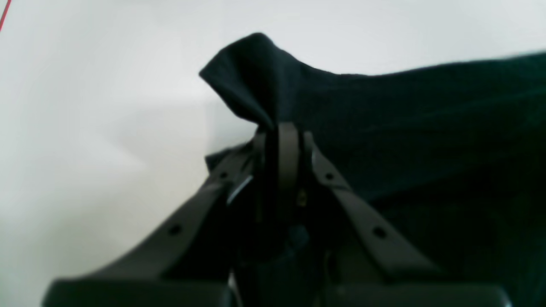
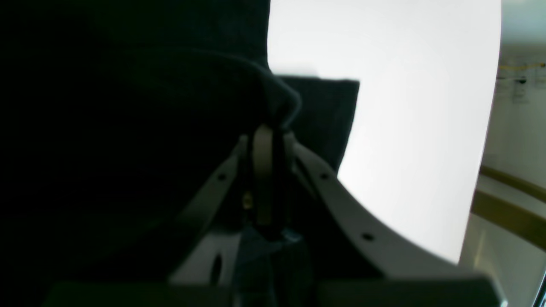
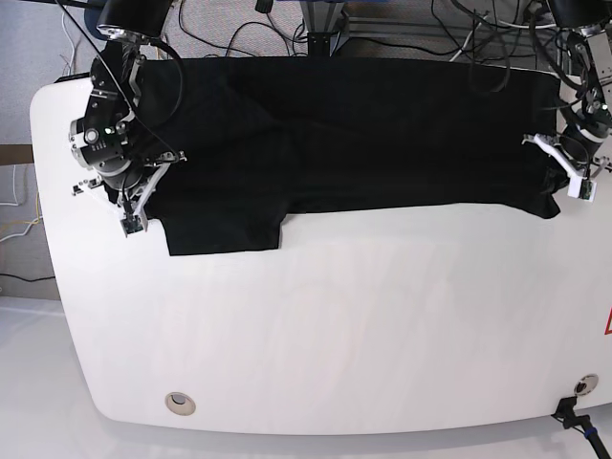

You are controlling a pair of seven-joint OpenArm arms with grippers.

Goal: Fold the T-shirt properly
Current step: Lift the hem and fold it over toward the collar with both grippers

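Observation:
The black T-shirt (image 3: 363, 134) lies spread across the far half of the white table (image 3: 335, 325), plain side up, with one sleeve (image 3: 225, 225) pointing toward the near edge. My left gripper (image 3: 566, 180) is at the shirt's right end. In the left wrist view the left gripper (image 1: 283, 128) is shut on a pinched, raised fold of the black cloth (image 1: 384, 119). My right gripper (image 3: 134, 206) is at the shirt's left end beside the sleeve. Its wrist view shows the right gripper (image 2: 271, 130) shut on a bunched edge of the T-shirt (image 2: 128, 128).
Cables (image 3: 382, 29) run behind the table's far edge. A round grommet (image 3: 178, 403) sits near the front left corner, and a red mark (image 3: 606, 325) at the right edge. The table's rounded edge (image 2: 490, 128) shows in the right wrist view.

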